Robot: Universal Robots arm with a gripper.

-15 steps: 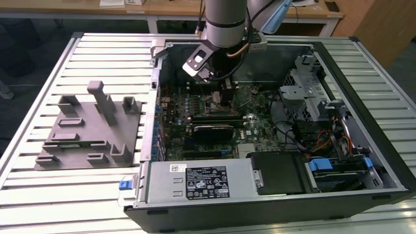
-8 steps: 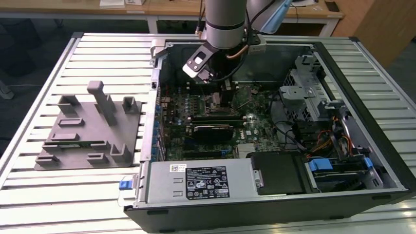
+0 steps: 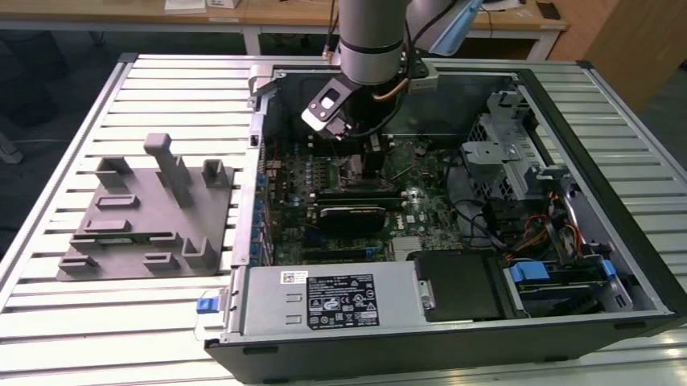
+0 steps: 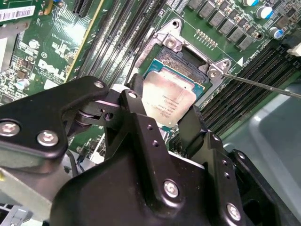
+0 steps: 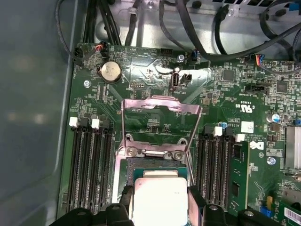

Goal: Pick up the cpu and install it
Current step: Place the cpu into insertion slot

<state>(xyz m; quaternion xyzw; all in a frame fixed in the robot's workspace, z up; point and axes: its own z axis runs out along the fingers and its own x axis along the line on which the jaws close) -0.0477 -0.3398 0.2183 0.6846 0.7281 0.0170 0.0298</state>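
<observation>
Gripper (image 4: 163,112) clamped on cpu (image 4: 170,94) at open socket (image 4: 184,57) on motherboard (image 5: 225,94); grey print on cpu lid too small to read.

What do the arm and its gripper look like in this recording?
The grey cylindrical metal arm has a dark band and a pale blue joint cap. The matte black, blocky gripper has linkage plates fastened by silver screws and two black fingers.
</observation>
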